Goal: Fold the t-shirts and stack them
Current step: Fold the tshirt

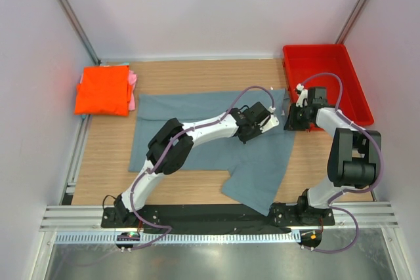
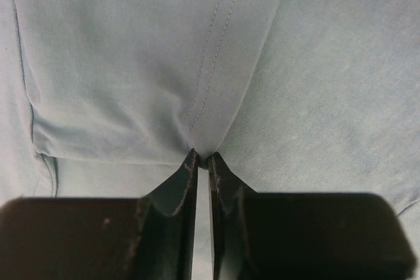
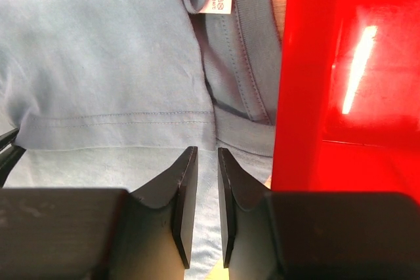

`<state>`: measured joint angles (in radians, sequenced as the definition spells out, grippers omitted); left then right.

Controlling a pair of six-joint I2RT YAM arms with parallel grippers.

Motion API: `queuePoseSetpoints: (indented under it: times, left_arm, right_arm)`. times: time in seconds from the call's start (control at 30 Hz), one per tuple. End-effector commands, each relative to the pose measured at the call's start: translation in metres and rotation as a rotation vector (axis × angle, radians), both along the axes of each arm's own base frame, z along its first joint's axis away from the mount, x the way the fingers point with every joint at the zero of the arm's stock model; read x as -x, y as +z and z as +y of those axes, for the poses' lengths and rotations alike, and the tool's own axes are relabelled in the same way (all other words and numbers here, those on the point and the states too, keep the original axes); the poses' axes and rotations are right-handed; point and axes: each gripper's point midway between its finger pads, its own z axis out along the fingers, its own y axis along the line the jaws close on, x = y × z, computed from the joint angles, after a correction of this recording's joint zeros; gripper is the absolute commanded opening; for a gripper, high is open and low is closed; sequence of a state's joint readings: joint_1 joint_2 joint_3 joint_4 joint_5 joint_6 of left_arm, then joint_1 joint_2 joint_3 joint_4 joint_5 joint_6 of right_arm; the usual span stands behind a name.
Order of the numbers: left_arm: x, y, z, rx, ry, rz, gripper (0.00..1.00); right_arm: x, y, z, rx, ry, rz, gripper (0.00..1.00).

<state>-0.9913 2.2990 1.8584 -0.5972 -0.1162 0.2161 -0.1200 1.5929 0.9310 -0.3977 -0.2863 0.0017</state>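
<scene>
Orange tee [image 1: 102,90] folded on pink tee [image 1: 132,88], table [image 1: 197,73] far-left corner (stack begun); grey tee [image 1: 197,104] unfolded; L claw [image 2: 202,157] pinches it, R claw [image 3: 203,152] narrow, empty.

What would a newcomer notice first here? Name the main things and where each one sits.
A big grey-blue shirt lies spread across the middle of the table, with the left arm and right arm reaching over its right part. A bright orange shirt sits folded at the far left on a pink one, and a red bin stands at the far right.
</scene>
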Motion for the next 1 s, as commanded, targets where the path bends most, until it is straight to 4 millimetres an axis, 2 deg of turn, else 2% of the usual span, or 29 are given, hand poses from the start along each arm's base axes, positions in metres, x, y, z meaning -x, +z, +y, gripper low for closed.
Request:
queuePoseSetpoints:
  times: [0.0,0.33,0.53,0.8,0.9,0.97]
  left_arm:
    - [-0.007,0.017,-0.007,0.049,0.005,-0.025,0.08]
    - [0.002,0.041,0.002,0.074,-0.016,-0.033,0.04]
    - [0.003,0.035,0.004,0.062,-0.012,-0.023,0.04]
    - [0.003,0.034,0.004,0.063,-0.008,-0.022,0.03]
    - [0.003,0.034,0.003,0.067,-0.007,-0.020,0.03]
    - [0.003,0.034,0.002,0.066,-0.008,-0.019,0.03]
  right_arm:
    - [-0.005,0.000,-0.002,0.004,0.005,-0.015,0.25]
    - [-0.005,0.001,0.002,-0.015,0.015,-0.015,0.26]
    - [-0.003,-0.010,0.005,-0.033,0.022,0.029,0.31]
    - [-0.001,-0.021,0.008,-0.058,0.027,0.071,0.31]
    - [-0.002,-0.020,0.009,-0.059,0.028,0.066,0.29]
    - [-0.001,-0.020,0.009,-0.060,0.030,0.067,0.21]
